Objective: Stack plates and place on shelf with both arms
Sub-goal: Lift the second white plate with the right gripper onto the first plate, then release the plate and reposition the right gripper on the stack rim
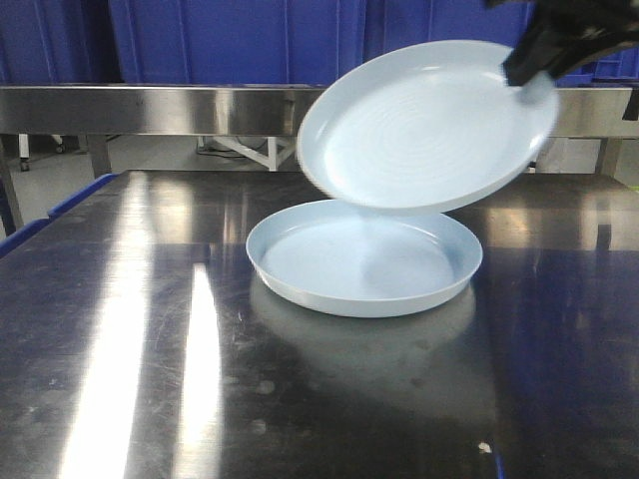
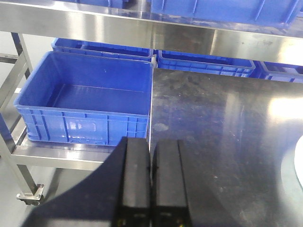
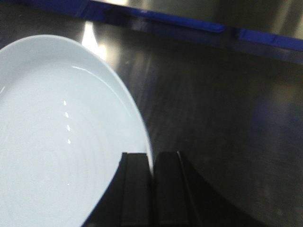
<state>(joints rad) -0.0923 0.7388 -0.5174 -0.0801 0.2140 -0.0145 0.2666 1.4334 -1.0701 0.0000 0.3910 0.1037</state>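
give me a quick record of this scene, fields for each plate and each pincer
lower plate: flat on the steel table
upper plate: tilted in the air over the lower plate, gripped at its rim
right pincer: shut on the upper plate
left pincer: shut, empty, near the blue crate
stack: not yet made

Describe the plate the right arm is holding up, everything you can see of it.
The lifted plate is round, shallow, glossy pale bluish-white, with faint concentric rings in its base and a low upturned rim. It tilts steeply, hollow side toward the front camera. The right pincer is shut on its rim, near the top. Its lower edge hangs over the far rim of the second plate, flat on the steel table; whether they touch cannot be told.
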